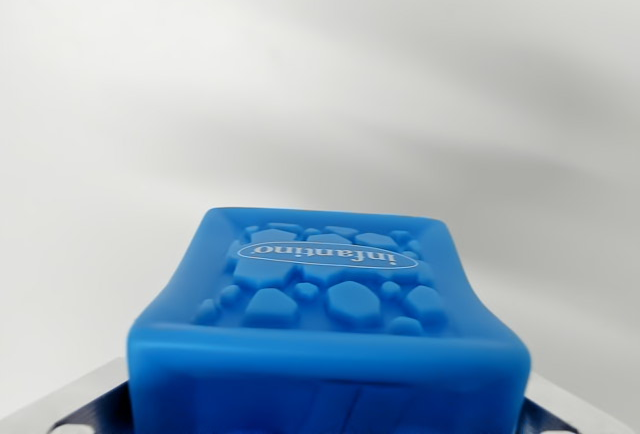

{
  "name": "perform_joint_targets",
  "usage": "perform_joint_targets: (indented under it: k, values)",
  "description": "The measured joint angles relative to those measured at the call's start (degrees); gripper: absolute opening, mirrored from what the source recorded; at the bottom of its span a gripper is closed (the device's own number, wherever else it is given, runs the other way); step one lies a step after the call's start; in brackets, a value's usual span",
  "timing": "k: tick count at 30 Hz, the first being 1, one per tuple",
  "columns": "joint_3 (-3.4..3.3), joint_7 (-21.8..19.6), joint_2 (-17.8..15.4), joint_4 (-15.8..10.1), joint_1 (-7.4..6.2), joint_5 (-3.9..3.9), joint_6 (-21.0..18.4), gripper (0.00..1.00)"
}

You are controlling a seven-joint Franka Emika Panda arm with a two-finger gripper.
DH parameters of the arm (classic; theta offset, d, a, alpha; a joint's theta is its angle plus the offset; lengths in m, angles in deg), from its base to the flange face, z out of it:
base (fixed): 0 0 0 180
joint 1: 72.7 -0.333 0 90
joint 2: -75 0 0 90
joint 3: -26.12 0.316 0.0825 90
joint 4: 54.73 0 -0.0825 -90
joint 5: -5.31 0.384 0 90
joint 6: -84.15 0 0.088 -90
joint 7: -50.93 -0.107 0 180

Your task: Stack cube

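Cube: I see one blue cube (pixel 330 329) filling the lower middle of the wrist view, its top face embossed with pebble shapes and an upside-down "infantino" oval.
Cube sides: the side walls look pinched inward, which I read as soft material under squeeze from both sides.
Gripper: only metal finger parts (pixel 75 404) show at the bottom corners, one either side of the cube; the tips are hidden behind it. From the waisted walls and the cube sitting square between the metal, I judge the gripper (pixel 330 414) clamped on it.
Why held so: a centred grasp keeps the top face level to the camera, which should let the cube come down flat on its partner.
Surroundings: plain pale grey backdrop (pixel 320 74), soft shadows, nothing else in view.
Second cube: not visible, so I cannot say where the stack base lies.
Stage: I take this as carry, cube apparently off any surface.
Risk: soft walls may slip or spring on release.
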Motion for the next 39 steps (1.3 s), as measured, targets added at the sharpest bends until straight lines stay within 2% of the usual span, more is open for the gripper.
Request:
perform_joint_targets:
  k: [39]
  values:
    - [-1.16, 7.27, 1.74, 3.43, 6.56, 0.30, -1.61, 0.00]
